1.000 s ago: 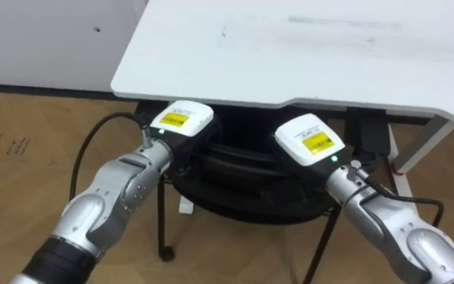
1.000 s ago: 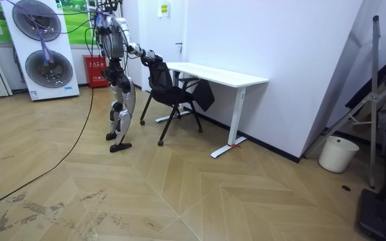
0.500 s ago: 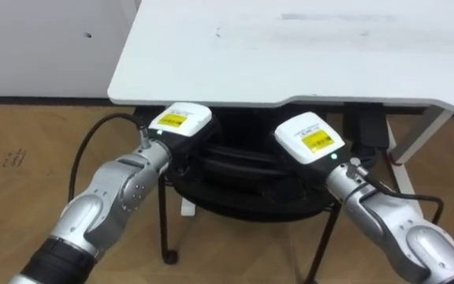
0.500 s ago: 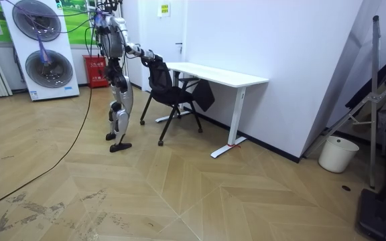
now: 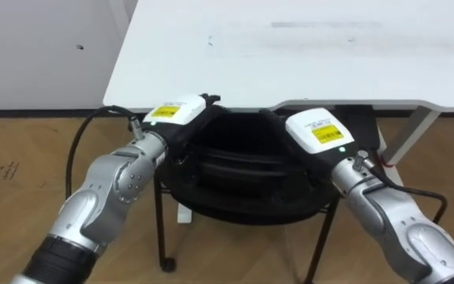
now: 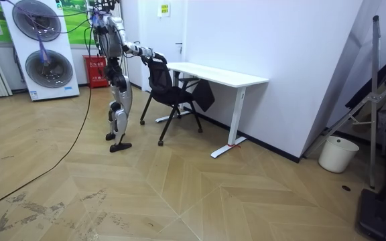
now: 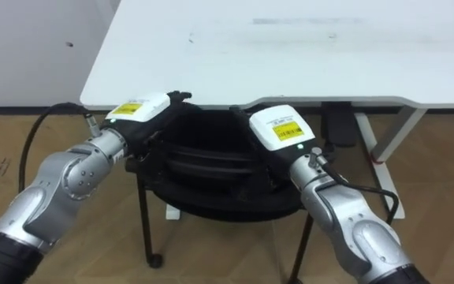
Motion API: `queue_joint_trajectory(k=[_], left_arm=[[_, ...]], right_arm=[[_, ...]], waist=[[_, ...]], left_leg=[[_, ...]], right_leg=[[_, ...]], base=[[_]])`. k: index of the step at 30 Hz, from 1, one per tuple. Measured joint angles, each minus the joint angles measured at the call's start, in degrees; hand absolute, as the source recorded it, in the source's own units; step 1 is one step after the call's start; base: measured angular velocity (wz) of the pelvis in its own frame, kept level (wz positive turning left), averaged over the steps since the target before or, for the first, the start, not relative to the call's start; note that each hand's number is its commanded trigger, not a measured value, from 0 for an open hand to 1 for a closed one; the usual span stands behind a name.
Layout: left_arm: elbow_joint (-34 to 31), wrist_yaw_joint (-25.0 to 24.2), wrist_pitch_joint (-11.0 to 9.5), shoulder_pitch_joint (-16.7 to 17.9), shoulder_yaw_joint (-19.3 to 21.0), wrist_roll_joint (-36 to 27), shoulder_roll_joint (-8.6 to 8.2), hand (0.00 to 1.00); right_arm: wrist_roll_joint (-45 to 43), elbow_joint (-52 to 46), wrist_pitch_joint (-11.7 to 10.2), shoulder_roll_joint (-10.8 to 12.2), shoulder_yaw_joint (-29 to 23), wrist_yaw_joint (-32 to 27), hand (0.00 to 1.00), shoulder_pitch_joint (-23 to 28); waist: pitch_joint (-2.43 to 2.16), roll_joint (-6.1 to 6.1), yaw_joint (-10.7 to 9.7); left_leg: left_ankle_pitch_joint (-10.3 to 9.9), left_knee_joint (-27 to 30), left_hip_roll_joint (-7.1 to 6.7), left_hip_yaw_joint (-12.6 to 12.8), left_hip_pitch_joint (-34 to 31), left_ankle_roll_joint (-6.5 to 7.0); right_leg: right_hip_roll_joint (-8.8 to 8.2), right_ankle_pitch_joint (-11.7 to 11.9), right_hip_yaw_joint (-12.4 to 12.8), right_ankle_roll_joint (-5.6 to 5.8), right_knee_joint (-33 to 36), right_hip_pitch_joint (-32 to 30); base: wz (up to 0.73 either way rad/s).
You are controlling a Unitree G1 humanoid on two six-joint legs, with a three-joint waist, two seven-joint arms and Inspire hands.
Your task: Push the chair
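A black chair (image 5: 239, 170) stands in front of me, its seat partly under the white desk (image 5: 290, 55). The top of its backrest (image 7: 199, 138) shows between my two hands, close to the desk's front edge. My left hand (image 5: 173, 117) lies at the backrest's left corner, open, with its dark fingertips (image 5: 206, 99) reaching forward over the desk edge. At the right corner rests my right hand (image 5: 315, 132), fingers straight along the backrest. In the room view I stand upright behind the chair (image 6: 169, 94), both arms stretched out to its back.
The desk's white leg (image 5: 416, 134) stands on the wooden floor to the right of the chair. In the room view a tall white machine (image 6: 42, 47) and a red box (image 6: 94, 70) are behind me. A white bin (image 6: 332, 154) stands far right.
Both hands have gone from curled on the backrest's top to straight fingers and have moved apart. The backrest is still as near the desk edge as before. The view has shifted a little.
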Motion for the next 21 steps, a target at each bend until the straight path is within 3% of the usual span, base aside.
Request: queue_joint_trajectory(k=[9, 13, 16, 19, 21], left_arm=[[-0.46, -0.01, 1.23, 0.25, 0.05, -0.06, -0.11, 0.00], [-0.64, 0.02, 1.32, 0.24, 0.08, 0.07, 0.01, 0.00], [-0.66, 0.04, 1.01, 0.24, 0.88, 0.05, 0.44, 0.00], [-4.14, -0.03, -1.85, 0.34, 1.37, 0.65, 4.49, 0.00], [-5.25, -0.02, -3.90, 0.85, 2.47, 1.26, 5.38, 0.00]], right_arm=[[4.56, 0.00, 0.78, 0.04, -0.25, 0.00, 0.00, 0.00], [6.21, -0.52, 0.01, 0.03, -2.12, 0.42, 0.00, 0.00], [6.19, -0.55, -2.50, -0.20, -4.21, 0.42, 0.00, 0.00], [3.68, -6.18, -6.23, -3.23, -7.63, 1.71, 0.00, 1.75], [2.11, -8.97, -8.02, -3.61, -10.86, 1.71, 0.00, 4.02]], waist=[[0.04, -0.20, -0.37], [0.01, -0.52, -0.34], [0.02, -0.62, -0.32], [0.02, -0.63, 0.02], [0.01, -0.65, 0.06]], left_leg=[[0.03, -0.12, -0.03, 0.01, 0.10, 0.03], [0.03, -0.12, -0.02, -0.01, 0.19, 0.03], [0.04, -0.11, -0.01, 0.00, 0.20, 0.04], [0.37, -0.68, 0.03, 0.03, -0.41, 0.05], [0.60, -1.18, -0.03, 0.01, -0.33, 0.03]], right_leg=[[0.04, 0.00, 0.04, 0.00, -0.05, 0.07], [0.00, 0.00, 0.16, 0.00, -0.04, 0.10], [0.04, 0.04, 0.18, -0.03, 0.01, 0.04], [0.12, 0.31, 0.30, -0.10, -0.26, -0.68], [0.16, 0.58, 0.25, -0.09, -0.85, -0.46]], base=[[0.00], [0.00], [0.00], [0.00], [0.00]])
